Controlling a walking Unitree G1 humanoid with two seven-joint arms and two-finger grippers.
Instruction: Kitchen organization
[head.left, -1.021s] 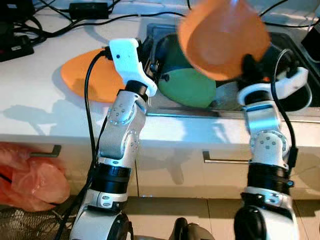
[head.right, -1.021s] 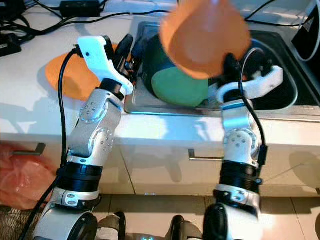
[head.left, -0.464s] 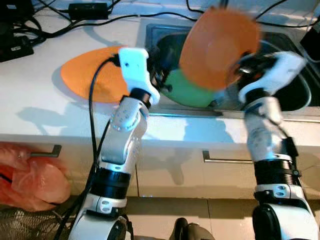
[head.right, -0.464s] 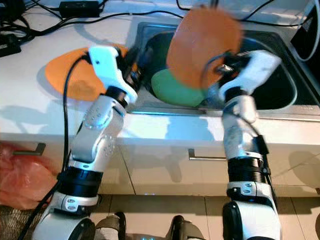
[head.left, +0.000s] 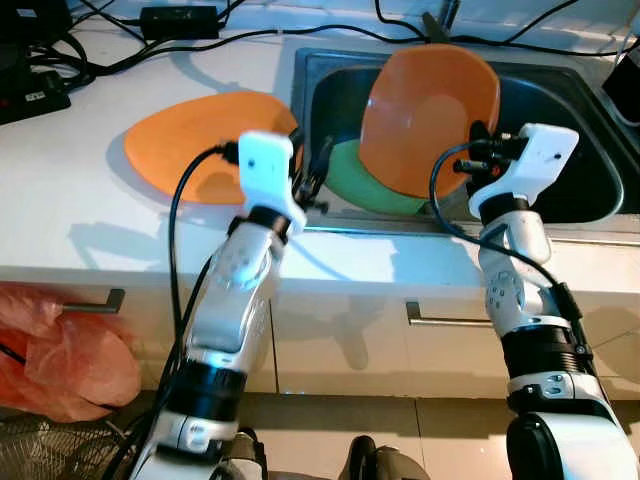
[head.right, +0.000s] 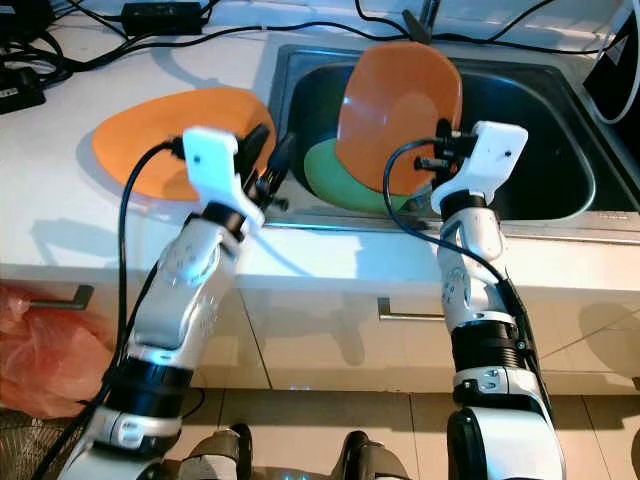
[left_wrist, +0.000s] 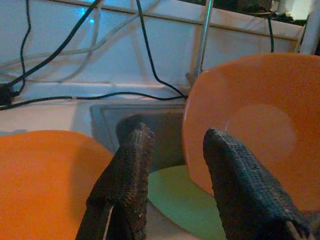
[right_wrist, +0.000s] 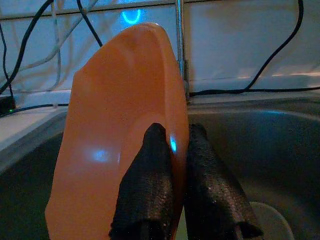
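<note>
My right gripper (head.left: 474, 152) is shut on the rim of an orange plate (head.left: 425, 120), holding it tilted on edge over the steel sink (head.left: 570, 120). In the right wrist view both fingers (right_wrist: 152, 180) pinch that orange plate (right_wrist: 115, 130). Below it a green plate (head.left: 355, 180) lies in the sink. A second orange plate (head.left: 200, 140) lies flat on the white counter left of the sink. My left gripper (head.left: 310, 175) hovers open at the sink's left rim, nothing between its fingers (left_wrist: 127, 175).
Black cables (head.left: 90, 50) and a power adapter (head.left: 180, 20) lie at the back of the counter. A tap (left_wrist: 205, 35) rises behind the sink. Drawer fronts with handles (head.left: 450, 318) are below. An orange plastic bag (head.left: 60, 360) sits on the floor at left.
My right arm has lowered the orange plate from high in front of the camera down over the sink and turned it on edge. My left arm has drawn back and lower.
</note>
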